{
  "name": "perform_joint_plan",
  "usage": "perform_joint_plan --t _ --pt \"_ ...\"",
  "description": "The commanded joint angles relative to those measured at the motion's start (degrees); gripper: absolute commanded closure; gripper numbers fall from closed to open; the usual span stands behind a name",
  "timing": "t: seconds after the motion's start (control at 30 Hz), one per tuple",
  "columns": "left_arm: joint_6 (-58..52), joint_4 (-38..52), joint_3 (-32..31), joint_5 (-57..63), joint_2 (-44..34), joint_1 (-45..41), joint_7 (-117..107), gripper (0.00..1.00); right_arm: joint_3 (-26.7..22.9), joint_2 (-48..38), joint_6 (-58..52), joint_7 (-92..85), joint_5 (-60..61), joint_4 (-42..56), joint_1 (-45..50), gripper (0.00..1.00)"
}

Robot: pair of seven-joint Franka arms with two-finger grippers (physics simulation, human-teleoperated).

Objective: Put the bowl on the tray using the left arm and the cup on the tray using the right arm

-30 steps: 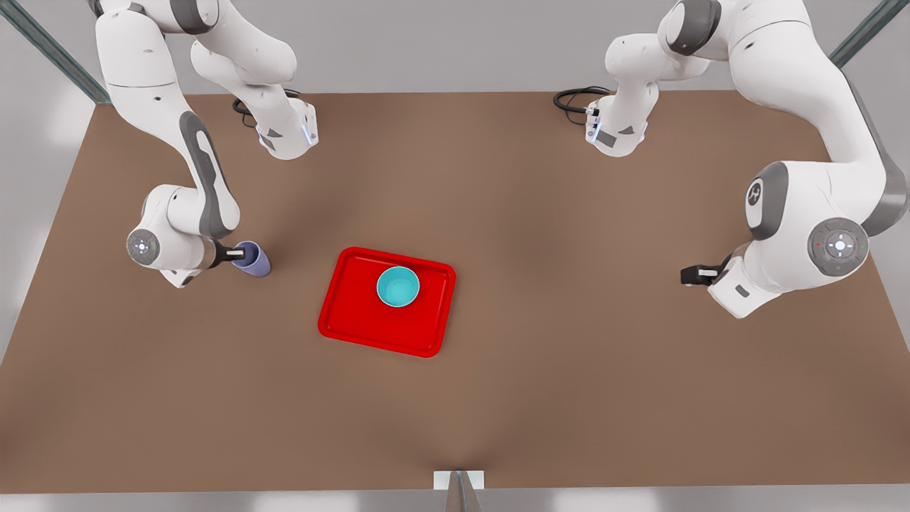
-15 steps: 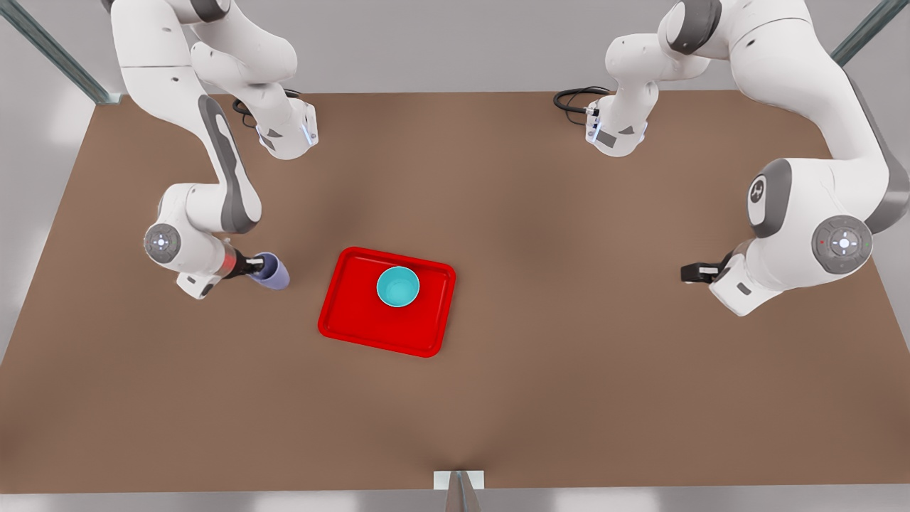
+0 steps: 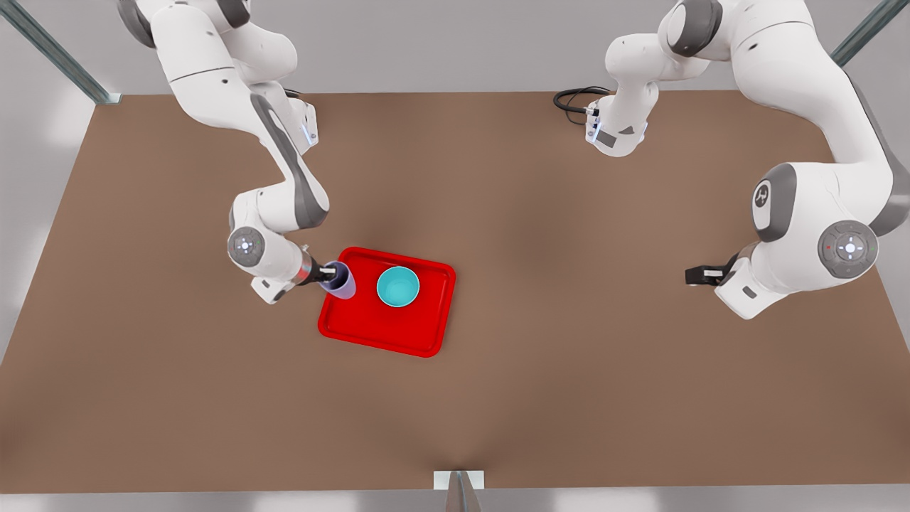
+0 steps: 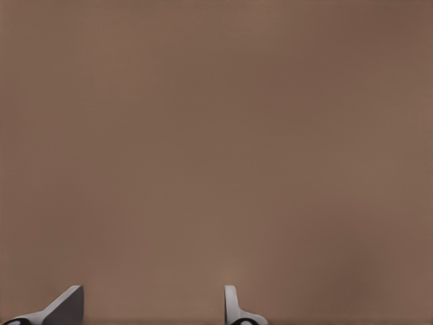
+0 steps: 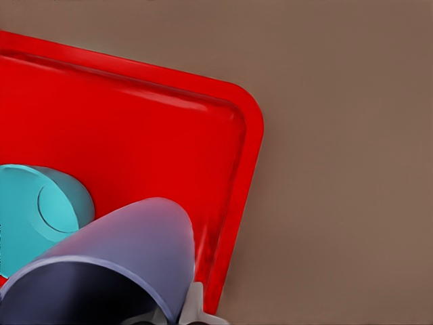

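The right gripper (image 3: 328, 271) clamps the pale lavender tapered cup (image 3: 341, 280) above the bright red flat tray's (image 3: 387, 334) rim, at the front view's left. The smooth teal round bowl (image 3: 397, 286) sits just beside it on the tray, so the cup should go down on the bare red floor clear of it. The left gripper (image 3: 693, 275) waits well apart with its fingers (image 4: 233, 308) spread and empty.

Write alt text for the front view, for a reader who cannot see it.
The right gripper holds a lavender cup over the edge of a red tray at the front view's left, beside a teal bowl already on it. The left gripper waits open over the brown table at the front view's right.
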Motion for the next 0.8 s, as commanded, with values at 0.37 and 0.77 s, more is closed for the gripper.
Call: perform_joint_plan --t 0.37,0.77 --pt "0.0 0.0 0.0 -0.39 0.02 0.0 -0.09 0.0 -0.49 5.38 5.78 2.0 -0.53 0.56 1.59 0.57" --pt "-0.26 0.0 0.09 -0.3 -0.68 -0.09 -0.35 0.0 -0.49 4.32 4.9 2.0 -0.53 0.3 1.59 0.16"
